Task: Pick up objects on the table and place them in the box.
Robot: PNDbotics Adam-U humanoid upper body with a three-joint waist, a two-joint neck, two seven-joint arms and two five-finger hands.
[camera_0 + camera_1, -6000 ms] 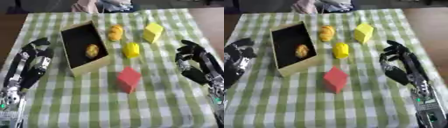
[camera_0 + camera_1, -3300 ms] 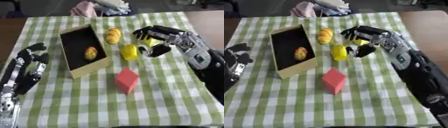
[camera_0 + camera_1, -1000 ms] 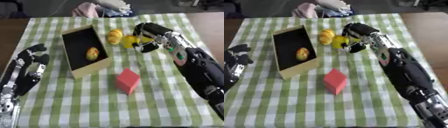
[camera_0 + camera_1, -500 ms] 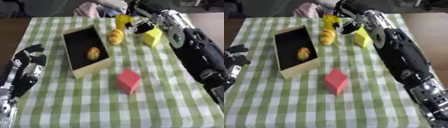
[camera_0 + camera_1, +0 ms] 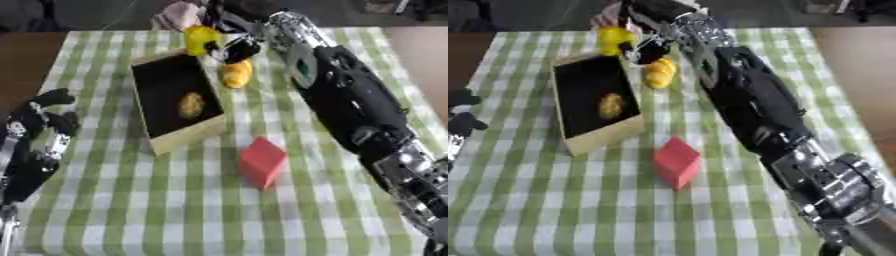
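Right now we see the right hand (image 5: 234, 46) stretched across the checked tablecloth (image 5: 175, 200), fingers curled round a small yellow object (image 5: 200, 39) that it carries in the air at the far end of the box (image 5: 188, 137). Shape is too blurred to name further; just yellow and rounded.

The key relation: the yellow object sits just past the box's far rim, slightly toward the far right corner, so the dark opening lies toward the robot and a bit down from the hand. We judge the coming move needs only a short pull back over the rim, then a release. The box's long axis runs roughly away from the robot, slightly skewed.

Inside the box one orange-yellow item (image 5: 191, 105) already lies near the middle. Just beside the box's right wall, an orange-yellow lumpy thing (image 5: 234, 74) rests on the cloth, under the right hand's fingers. A red block (image 5: 262, 161) stands near the box's near right corner, well apart from the hand.

The left hand (image 5: 42, 131) is idle at the left edge, fingers relaxed, holding nothing. The right hand is plainly nearer to the box's opening.
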